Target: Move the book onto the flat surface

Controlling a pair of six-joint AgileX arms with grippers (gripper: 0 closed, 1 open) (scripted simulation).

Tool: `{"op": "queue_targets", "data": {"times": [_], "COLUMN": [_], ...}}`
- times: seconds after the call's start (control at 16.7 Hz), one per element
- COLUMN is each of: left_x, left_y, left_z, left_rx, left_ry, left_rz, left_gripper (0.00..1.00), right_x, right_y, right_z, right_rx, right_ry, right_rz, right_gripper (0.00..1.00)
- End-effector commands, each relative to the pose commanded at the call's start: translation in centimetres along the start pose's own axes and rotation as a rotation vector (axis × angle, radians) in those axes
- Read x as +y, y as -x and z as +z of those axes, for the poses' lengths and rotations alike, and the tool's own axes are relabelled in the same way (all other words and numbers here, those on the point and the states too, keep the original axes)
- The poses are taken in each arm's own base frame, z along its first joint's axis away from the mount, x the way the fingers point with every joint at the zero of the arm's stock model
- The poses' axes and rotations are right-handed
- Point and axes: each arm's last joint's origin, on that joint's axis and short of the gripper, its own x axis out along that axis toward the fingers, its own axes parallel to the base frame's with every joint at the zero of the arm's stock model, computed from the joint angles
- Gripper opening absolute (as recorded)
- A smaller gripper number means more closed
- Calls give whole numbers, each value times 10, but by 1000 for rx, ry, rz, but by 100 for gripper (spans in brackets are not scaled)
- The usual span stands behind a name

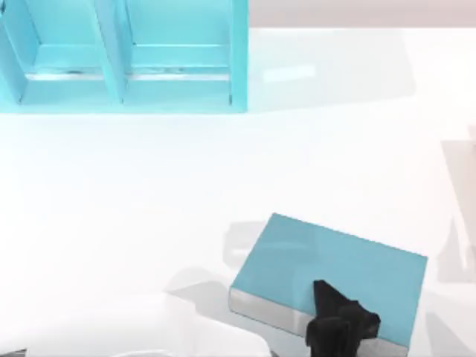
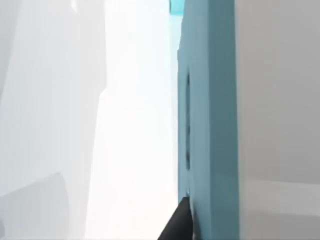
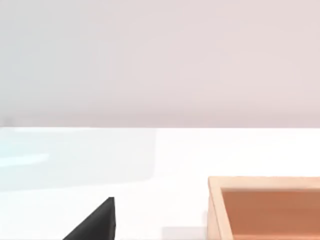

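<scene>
The teal-blue book [image 1: 349, 271] hangs flat a little above the white tabletop [image 1: 134, 201] at the front right, casting a grey shadow beneath it. My left gripper [image 1: 331, 309] is shut on the book's near edge, beside the whitish page edges, one black finger lying across the cover. The left wrist view shows the book [image 2: 210, 125] edge-on, with one black fingertip [image 2: 177, 225] against it. In the right wrist view my right gripper's single visible fingertip [image 3: 97, 222] stands open over bare tabletop [image 3: 150, 155], with nothing held.
A lighter turquoise compartmented shelf [image 1: 126, 59] stands at the back left. A shallow wooden box [image 3: 270, 207] sits on the table in the right wrist view. White arm housing [image 1: 149, 327] lies along the front left edge.
</scene>
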Motion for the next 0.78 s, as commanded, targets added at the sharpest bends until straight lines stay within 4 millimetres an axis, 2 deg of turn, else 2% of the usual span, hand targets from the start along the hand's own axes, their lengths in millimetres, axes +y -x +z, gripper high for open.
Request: {"op": "queue_targets", "data": {"times": [0.18,0.36,0.78], "left_x": [13,13,13], "left_y": [-4,-4,-4], "left_z": [0,0,0], "left_rx": [1,1,1], "left_ry": [2,2,2], "left_rz": [-2,-2,-2], "left_gripper": [0,0,53], "right_x": [0,0,0], "right_y": [0,0,0], "right_z": [0,0,0], "right_rx": [0,0,0], "right_ry": [0,0,0], "right_rz": [0,0,0], "right_gripper": [100,100,100]}}
